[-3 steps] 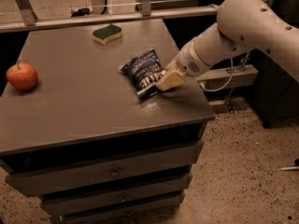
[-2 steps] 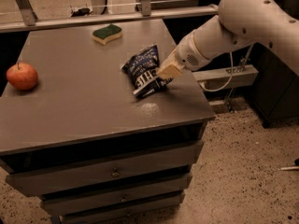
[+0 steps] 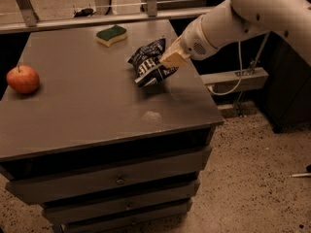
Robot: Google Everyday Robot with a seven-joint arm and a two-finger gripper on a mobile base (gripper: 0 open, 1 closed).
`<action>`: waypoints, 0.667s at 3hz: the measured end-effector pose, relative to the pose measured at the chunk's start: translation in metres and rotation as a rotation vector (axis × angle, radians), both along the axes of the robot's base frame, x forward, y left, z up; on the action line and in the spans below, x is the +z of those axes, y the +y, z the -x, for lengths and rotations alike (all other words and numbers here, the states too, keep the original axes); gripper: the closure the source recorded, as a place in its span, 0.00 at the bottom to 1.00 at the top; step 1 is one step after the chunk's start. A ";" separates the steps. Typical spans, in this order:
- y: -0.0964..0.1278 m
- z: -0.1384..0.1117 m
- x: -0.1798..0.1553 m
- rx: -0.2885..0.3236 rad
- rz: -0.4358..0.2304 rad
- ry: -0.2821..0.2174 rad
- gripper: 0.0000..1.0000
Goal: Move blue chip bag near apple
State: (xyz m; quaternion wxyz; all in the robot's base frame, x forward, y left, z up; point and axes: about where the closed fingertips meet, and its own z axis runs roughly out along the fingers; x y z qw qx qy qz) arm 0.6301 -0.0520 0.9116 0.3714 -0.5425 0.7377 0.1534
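Gripping the blue chip bag [image 3: 148, 64] by one edge, the end effector [image 3: 171, 59] hangs over the right side of the worktop [image 3: 97, 110]. The carry looks to be the step in hand. The apple [image 3: 23, 79] sits well to the end effector's left, so the next move calls for a leftward sweep, clear of the sponge [image 3: 111, 35].

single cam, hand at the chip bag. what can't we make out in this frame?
- Camera view: the hand sits at the blue chip bag, on its right edge, and hides that edge.
- Bag underside: hidden by the bag itself, so whether it is lifted or resting on the table is unclear.
- Bag print: too small to read.
- Arm: cut off by the top and right edges.
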 end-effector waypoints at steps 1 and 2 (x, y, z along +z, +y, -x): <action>0.035 -0.017 0.012 0.060 -0.042 -0.054 1.00; 0.091 -0.043 0.023 0.135 -0.093 -0.106 1.00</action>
